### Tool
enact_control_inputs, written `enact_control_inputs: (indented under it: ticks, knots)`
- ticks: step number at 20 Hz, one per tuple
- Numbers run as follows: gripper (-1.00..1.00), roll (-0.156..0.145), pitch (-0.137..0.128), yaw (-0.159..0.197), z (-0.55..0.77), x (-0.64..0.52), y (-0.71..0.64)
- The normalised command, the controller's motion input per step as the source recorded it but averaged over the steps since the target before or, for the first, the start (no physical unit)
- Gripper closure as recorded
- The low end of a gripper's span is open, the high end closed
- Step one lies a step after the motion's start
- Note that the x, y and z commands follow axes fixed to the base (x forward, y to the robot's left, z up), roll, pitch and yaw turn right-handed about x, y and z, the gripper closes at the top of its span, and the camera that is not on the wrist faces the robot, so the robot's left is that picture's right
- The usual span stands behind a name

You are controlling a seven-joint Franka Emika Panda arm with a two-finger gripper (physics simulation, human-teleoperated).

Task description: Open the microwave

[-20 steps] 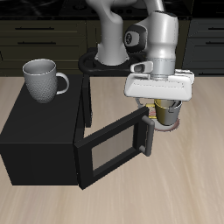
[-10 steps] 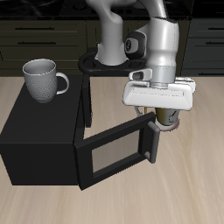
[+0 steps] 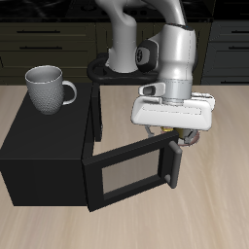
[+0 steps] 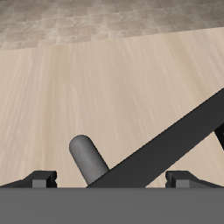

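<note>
Even, soft light falls across my desk (image 3: 219,195); the pale wood reads bright with no glare. Shadows are faint, only a weak dark patch under my arm beside the microwave (image 3: 58,156), whose matte black swallows detail. The cabinets (image 3: 49,44) behind sit dim. Both renders are sharp, free of blur or edge distortion, though low resolution leaves edges jagged.

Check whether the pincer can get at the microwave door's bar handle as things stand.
Probably not: the pincer is on the side away from the grey bar handle on the partly open microwave door, and the door lies between them. The pincer is open.
</note>
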Motion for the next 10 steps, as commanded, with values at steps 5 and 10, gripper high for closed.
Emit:
enact_control_inputs:
  ticks: [5,10]
  knots:
    - [-1.0,0.025,-0.008,0.006,-0.04,0.15,0.13]
    - [-1.0,0.029,-0.01,-0.013,0.03,0.14,0.19]
